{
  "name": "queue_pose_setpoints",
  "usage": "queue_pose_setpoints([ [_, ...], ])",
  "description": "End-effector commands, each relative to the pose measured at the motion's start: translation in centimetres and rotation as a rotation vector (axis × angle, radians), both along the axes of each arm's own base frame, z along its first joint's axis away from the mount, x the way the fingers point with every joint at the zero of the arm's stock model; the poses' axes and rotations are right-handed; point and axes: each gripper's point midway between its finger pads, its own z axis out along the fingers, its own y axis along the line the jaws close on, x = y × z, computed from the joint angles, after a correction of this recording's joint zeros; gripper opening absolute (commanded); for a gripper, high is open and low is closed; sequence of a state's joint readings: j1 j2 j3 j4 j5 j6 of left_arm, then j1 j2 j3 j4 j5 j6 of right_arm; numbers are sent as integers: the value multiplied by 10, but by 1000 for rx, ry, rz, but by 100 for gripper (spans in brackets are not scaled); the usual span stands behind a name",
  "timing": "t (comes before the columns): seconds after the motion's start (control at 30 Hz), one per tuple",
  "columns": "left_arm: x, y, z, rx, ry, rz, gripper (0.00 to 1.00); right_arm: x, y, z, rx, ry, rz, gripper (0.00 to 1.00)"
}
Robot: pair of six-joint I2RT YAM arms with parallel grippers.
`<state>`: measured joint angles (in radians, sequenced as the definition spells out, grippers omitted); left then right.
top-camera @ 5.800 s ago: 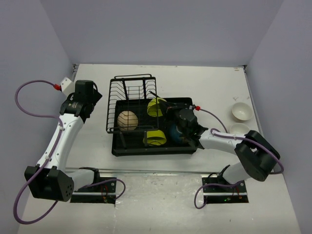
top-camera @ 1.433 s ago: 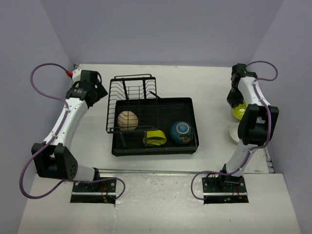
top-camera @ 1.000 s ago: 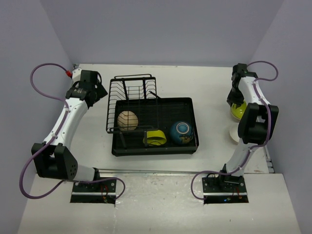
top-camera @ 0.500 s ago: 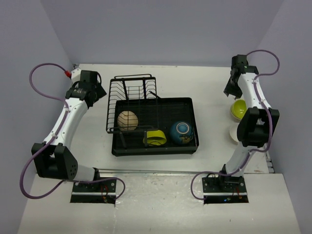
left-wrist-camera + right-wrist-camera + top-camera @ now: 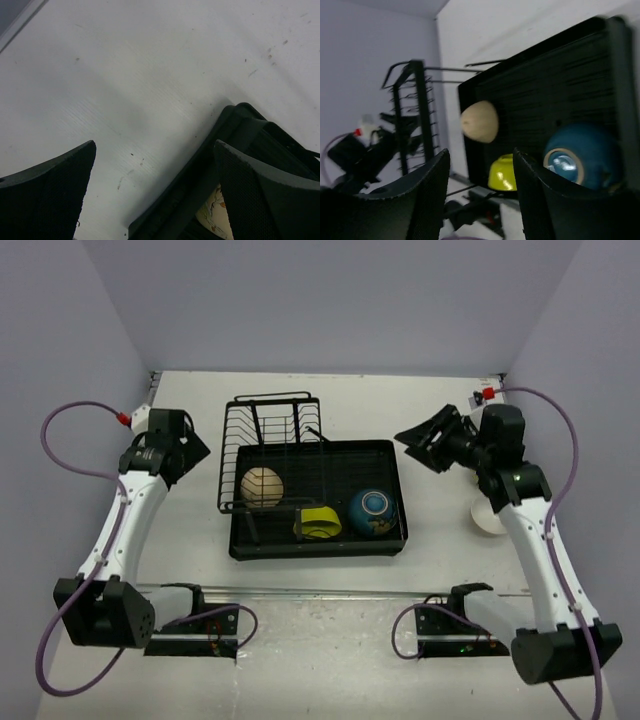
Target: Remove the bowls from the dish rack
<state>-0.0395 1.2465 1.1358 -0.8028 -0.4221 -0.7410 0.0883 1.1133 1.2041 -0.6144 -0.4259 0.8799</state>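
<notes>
Top external view, right side: your right pincer (image 5: 418, 440) is partly open with nothing in it. It sits just off the far right corner of the dish rack (image 5: 350, 472) and points left across the black tray. The right wrist view agrees: the right pincer (image 5: 480, 167) has its jaws partly apart, and the tray shows through the gap.

Three bowls are in the rack:
- The blue bowl (image 5: 373, 511) is in the tray near its right edge, nearest this pincer; the wrist view shows its blue outside and round foot (image 5: 580, 160).
- The lime-green bowl (image 5: 318, 522) stands on its edge at the tray's near side, left of the blue one (image 5: 503, 172).
- The tan bowl (image 5: 262, 487) lies upside down in the tray under the wire rack at the left (image 5: 480, 121).

A white bowl (image 5: 486, 520) rests on the table (image 5: 330, 390) right of the rack, partly hidden by the right forearm.

Your left pincer (image 5: 185, 445) is spread and empty, near the rack's left side. Its wrist view (image 5: 155, 150) shows bare table and one tray corner between the jaws.
</notes>
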Motion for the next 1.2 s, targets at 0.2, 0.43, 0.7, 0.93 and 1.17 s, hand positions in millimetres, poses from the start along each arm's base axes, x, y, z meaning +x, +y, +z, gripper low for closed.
queue_pose_setpoints([
  [0.2,-22,-16,31,-121,-146,-6,100,-84,52,67,595,-58,49,56],
  [0.43,-36,-19,17,-154,-138,20,100,-116,43,19,745,65,-138,54],
  [0.7,-39,-17,26,-165,-169,46,100,-126,51,-14,749,63,-122,53],
  [0.93,-42,-17,34,-160,-168,44,100,-131,94,-27,606,108,33,54],
  [1.17,-50,-15,36,-161,-170,58,99,-141,112,-40,574,215,-40,53],
])
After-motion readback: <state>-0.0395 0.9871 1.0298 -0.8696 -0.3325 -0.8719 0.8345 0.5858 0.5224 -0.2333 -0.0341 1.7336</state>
